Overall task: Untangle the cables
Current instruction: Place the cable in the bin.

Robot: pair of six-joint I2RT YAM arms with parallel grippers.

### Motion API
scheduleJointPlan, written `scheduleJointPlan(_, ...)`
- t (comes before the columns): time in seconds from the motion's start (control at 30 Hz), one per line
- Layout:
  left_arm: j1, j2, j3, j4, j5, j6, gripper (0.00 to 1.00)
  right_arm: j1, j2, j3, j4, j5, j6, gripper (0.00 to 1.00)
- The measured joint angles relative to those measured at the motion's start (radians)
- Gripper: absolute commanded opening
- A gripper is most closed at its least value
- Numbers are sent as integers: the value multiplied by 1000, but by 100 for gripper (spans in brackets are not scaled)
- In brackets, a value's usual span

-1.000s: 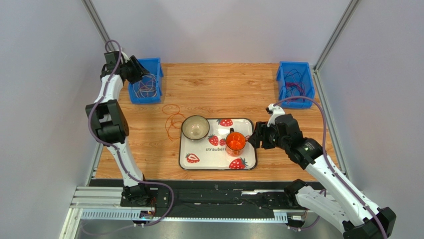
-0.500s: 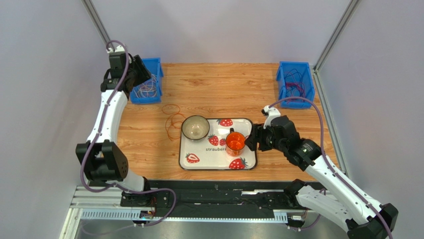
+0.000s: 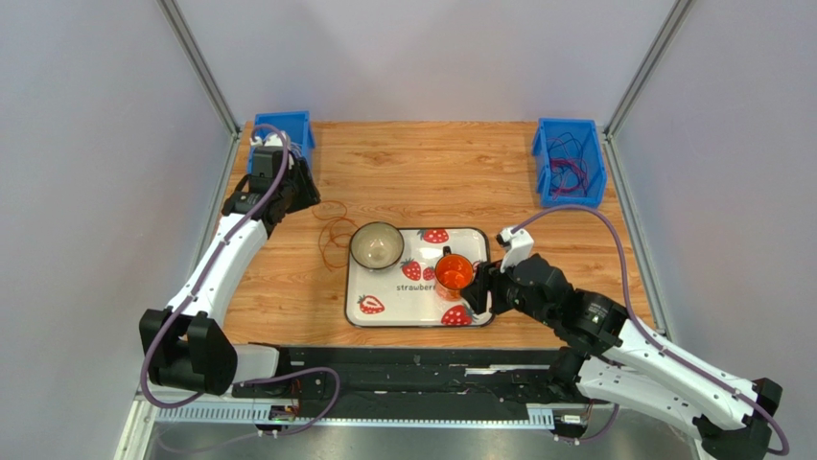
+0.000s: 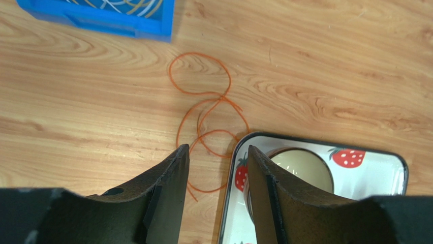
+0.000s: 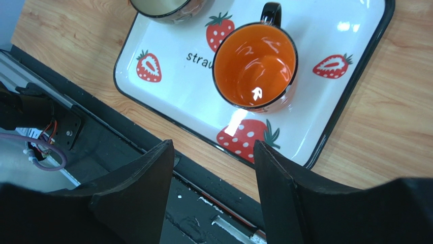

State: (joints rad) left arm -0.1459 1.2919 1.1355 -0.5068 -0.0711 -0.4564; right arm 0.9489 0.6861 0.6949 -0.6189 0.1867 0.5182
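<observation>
Two blue bins stand at the far corners of the desk [image 3: 431, 172]: the left bin [image 3: 285, 120] and the right bin [image 3: 570, 199]. One strawberry-printed tray [image 3: 384, 299] lies near the front middle. It carries one bowl [image 3: 376, 245] and one orange mug [image 3: 454, 272], side by side but apart.

The cables are in three places. Purple, red and dark cables [image 3: 566, 168] fill the right bin, and white and yellow cables [image 4: 127, 6] lie in the left bin. An orange cable [image 3: 335, 230] lies loose on the desk between the left bin and the tray, in roughly four overlapping loops. Whether it is one strand or several I cannot tell.

Only the overhead view shows both bins and both arms, and there the left arm hides what is in the left bin. The left wrist view shows those contents and the orange cable's nearest loops just beside the tray's rim. It also shows the left gripper [image 4: 217, 150] above those loops — fingers apart, nothing between them.

The right wrist view shows the right gripper [image 5: 213, 147], also parted and empty. It hangs over the tray's near edge in front of the mug, whose handle points away from it.
</observation>
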Motion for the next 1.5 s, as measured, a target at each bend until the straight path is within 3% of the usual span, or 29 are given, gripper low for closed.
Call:
scheduleJointPlan(0.3,-43,55,-69,53,-10,-13,48,269,32,-109,46,170,127,62)
scheduleJointPlan(0.57,-56,253,-66,106,-10,-12,48,477,114,-189,161,295,151,62)
scheduleJointPlan(1.2,-58,516,85,78,3,-1,46,497,217,-247,265,358,148,64)
scheduleJointPlan(1.5,-57,602,172,10,2,-2,34,497,220,-247,265,364,148,65)
